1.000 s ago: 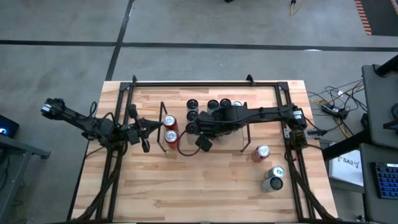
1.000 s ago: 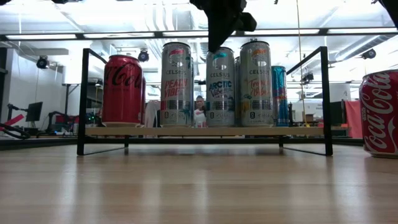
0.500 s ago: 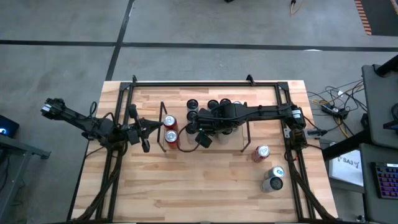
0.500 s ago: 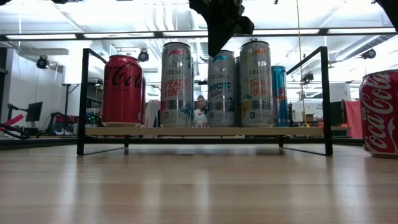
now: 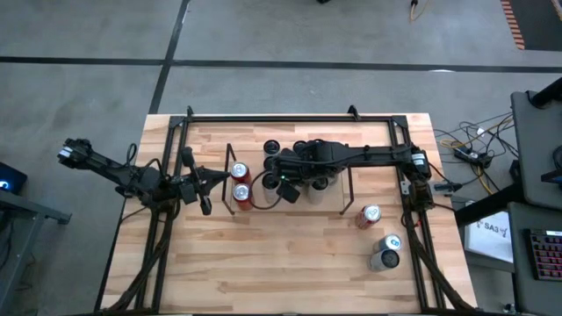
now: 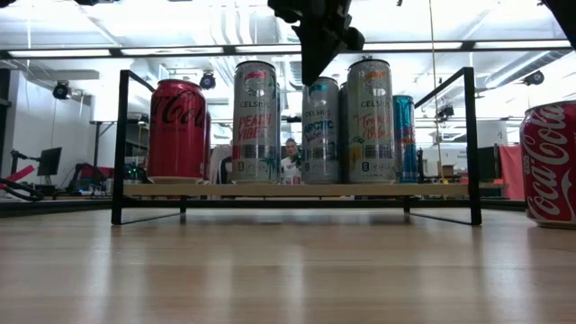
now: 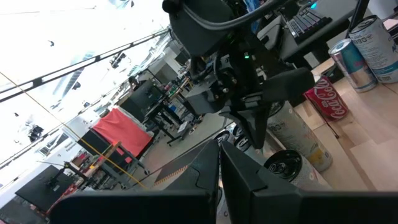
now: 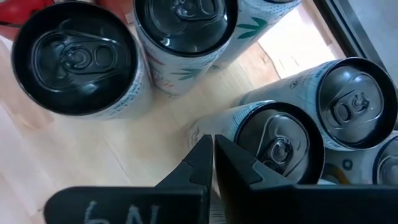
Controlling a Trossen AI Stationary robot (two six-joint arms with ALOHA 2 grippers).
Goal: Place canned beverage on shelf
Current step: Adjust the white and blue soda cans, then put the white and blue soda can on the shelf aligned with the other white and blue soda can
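shelf (image 6: 297,191): right end effector (image 5: 283,186) has drifted toward the back above it.

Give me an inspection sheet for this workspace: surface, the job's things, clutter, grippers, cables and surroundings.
Surface: light wood table, bare toward the front.
Job's things: shelf holds a red cola can and several tall slim cans; three more cans stand on the table to the right of the shelf.
Clutter: nothing seen.
Grippers: right gripper shut, empty, above the slim cans on the shelf; left gripper shut, empty, beside the shelf's left end.
Cables: loose cables on the floor right of the table.
Surroundings: concrete floor; desks and monitors in the room behind.
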